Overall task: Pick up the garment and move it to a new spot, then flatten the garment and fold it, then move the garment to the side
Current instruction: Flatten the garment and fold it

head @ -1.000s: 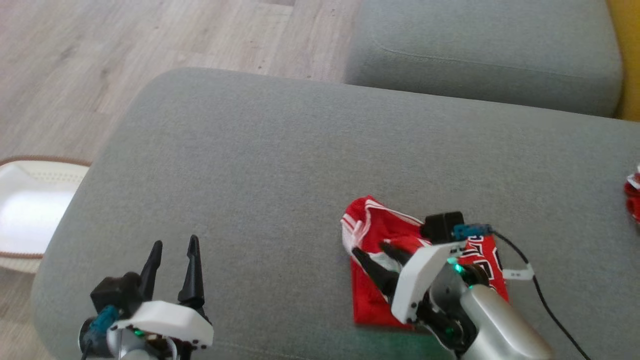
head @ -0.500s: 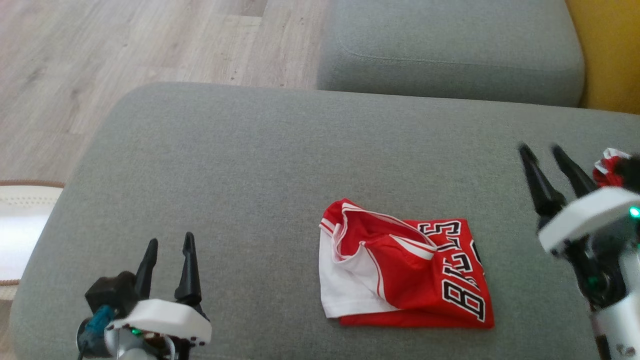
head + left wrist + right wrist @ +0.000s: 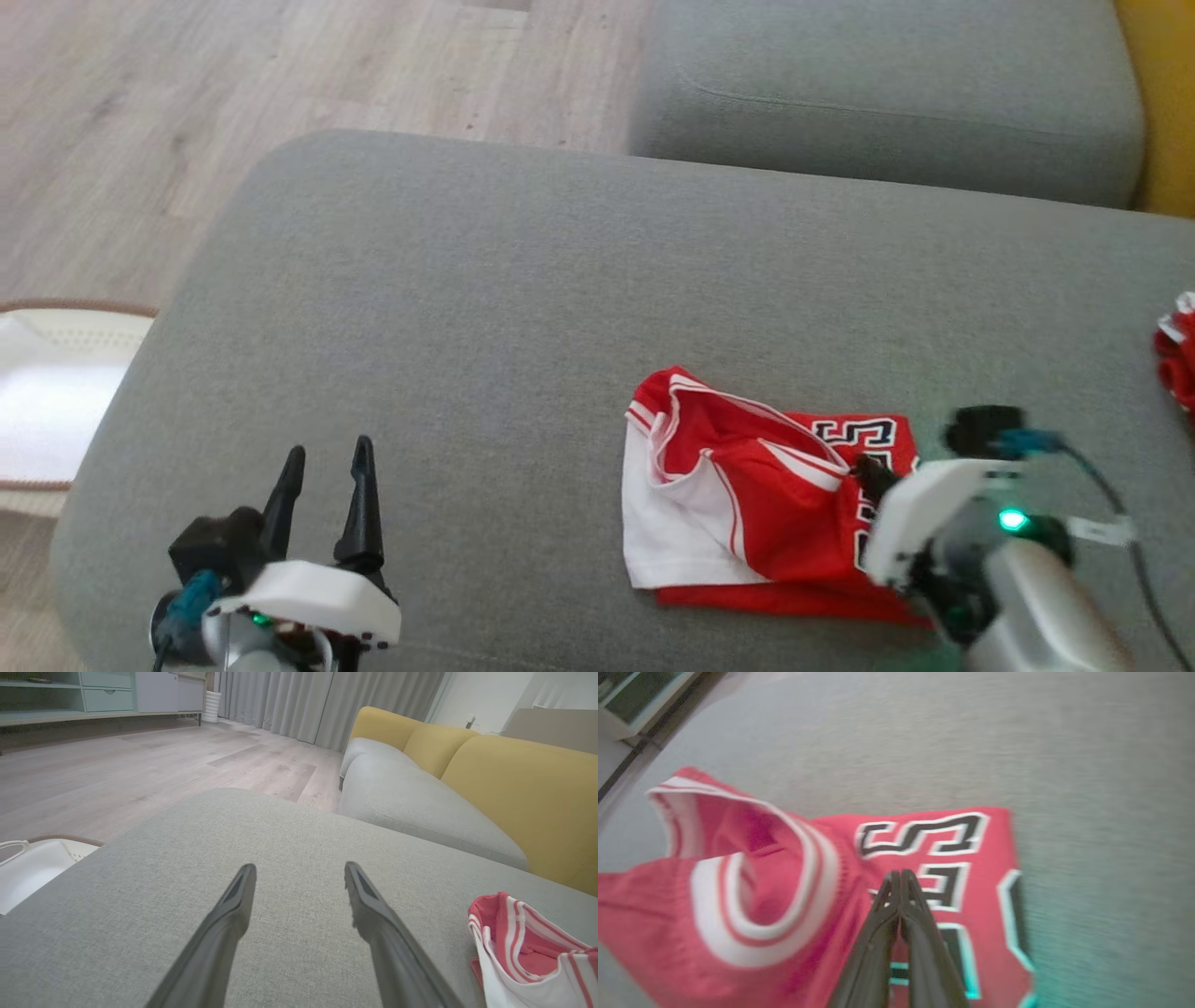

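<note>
Lower left of the head view: left end effector (image 3: 329,446), two long, tapering black fingers (image 3: 359,504) with pointed tips, set in a glossy white rounded shell (image 3: 313,602) dotted with small dark screws (image 3: 369,640). Beside it a black boxy camera block (image 3: 219,551), a teal plug (image 3: 191,593) and a small green light (image 3: 257,619). Lower right: right end effector (image 3: 868,471), same dark fingers, white angular shell (image 3: 924,518), bright green lamp (image 3: 1008,520), black camera box (image 3: 980,429) with blue connector (image 3: 1025,441), thin black cable (image 3: 1131,551) bearing a white tag (image 3: 1102,530), brushed silver forearm (image 3: 1036,607).
</note>
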